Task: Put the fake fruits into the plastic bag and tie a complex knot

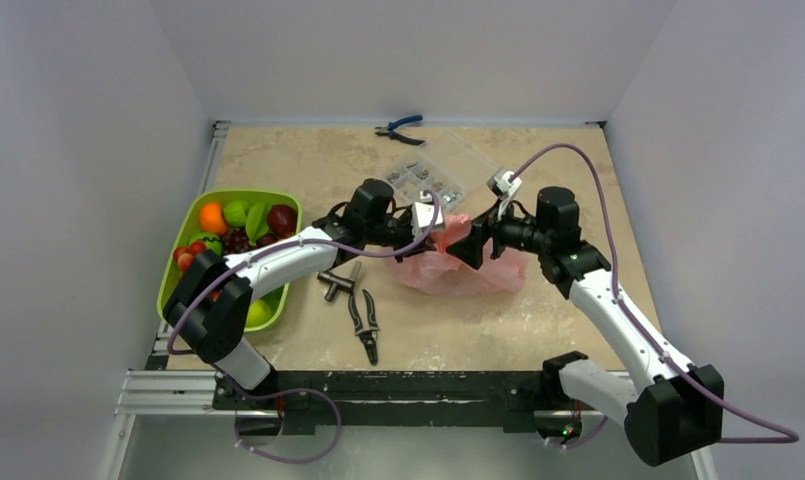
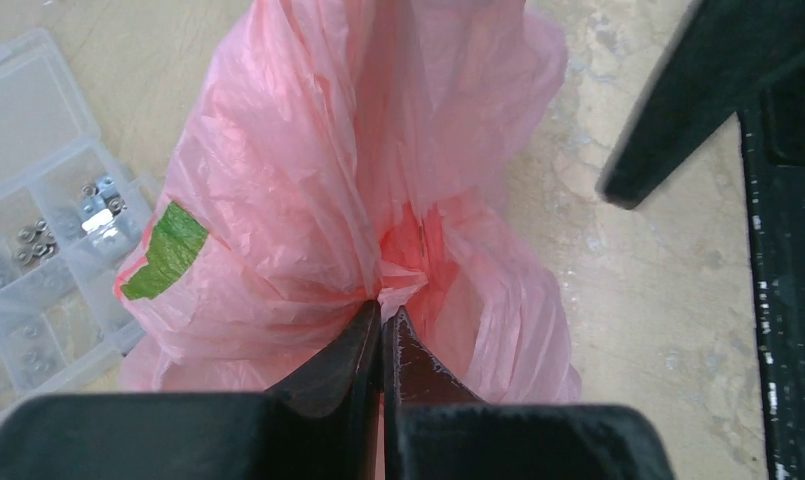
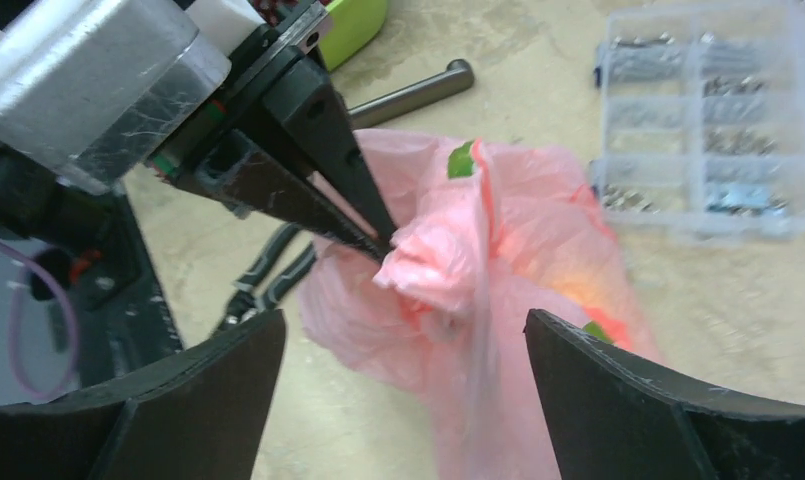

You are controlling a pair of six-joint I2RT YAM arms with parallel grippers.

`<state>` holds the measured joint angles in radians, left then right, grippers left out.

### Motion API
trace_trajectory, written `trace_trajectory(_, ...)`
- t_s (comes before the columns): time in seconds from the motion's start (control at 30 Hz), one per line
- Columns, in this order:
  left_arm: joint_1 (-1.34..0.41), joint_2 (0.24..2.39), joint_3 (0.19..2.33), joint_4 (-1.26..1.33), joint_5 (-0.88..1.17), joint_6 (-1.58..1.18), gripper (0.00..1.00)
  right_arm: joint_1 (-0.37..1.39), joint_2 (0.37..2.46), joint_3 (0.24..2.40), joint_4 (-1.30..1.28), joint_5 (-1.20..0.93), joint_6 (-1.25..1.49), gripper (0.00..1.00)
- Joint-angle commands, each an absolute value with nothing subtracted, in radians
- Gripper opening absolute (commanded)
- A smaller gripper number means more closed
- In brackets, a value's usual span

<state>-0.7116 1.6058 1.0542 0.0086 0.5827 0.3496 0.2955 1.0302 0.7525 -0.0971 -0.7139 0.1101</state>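
The thin translucent pink plastic bag (image 1: 465, 268) lies on the tan table (image 1: 538, 330) a little right of centre. Its upper film is drawn up into a gathered lump of pink film (image 3: 430, 262); whether that lump is a tied knot cannot be told.

The left gripper (image 2: 382, 325) reaches in from the left. Its black fingers are pressed together on that lump, so the bag sits just beyond and below the fingertips (the left wrist view is nearly filled with pink film). A green patch (image 2: 166, 250) shows on the bag's left side.

The right gripper (image 3: 406, 330) comes in from the right with its fingers (image 3: 193, 385) spread wide. The bag's neck stands between them, and neither finger clearly presses on it. An orange-yellow glow shows through the film on the right wrist view, too blurred to name.

Most of the glossy plastic fake fruits (image 1: 236, 222) (orange, green, dark red, red) sit in the lime-green oblong tray (image 1: 175, 262) at the left edge, well apart from the bag.

A clear plastic compartment box of small metal parts (image 1: 443, 175) lies just beyond the bag. Black pliers (image 1: 366, 322) and a dark T-shaped tool (image 1: 340, 283) lie near-left of the bag. Blue-handled pliers (image 1: 400, 127) rest at the far edge.
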Motion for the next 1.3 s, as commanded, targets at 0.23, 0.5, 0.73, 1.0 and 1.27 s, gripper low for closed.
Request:
trace_trajectory(0.23, -0.686, 1.552, 1.138, -0.069, 0.801, 0.307, 0.0, 0.309, 1.189, 0.929, -0.268, -0.718, -0.572, 0.99)
trace_trajectory(0.5, -0.684, 1.54, 1.167, -0.117, 0.837, 0.359, 0.0, 0.366, 1.259, 1.009, -0.319, -0.71, -0.773, 0.91)
trace_trajectory(0.73, -0.648, 1.507, 1.185, -0.098, 0.902, 0.286, 0.0, 0.402, 1.284, 0.992, -0.267, -0.643, -0.762, 0.61)
trace_trajectory(1.0, -0.632, 1.514, 1.19, -0.142, 0.922, 0.335, 0.0, 0.392, 1.284, 1.063, -0.463, -0.657, -0.989, 0.46)
trace_trajectory(1.27, -0.677, 1.536, 1.193, -0.177, 0.742, 0.366, 0.0, 0.396, 1.356, 1.126, -0.417, -0.699, -0.759, 0.0)
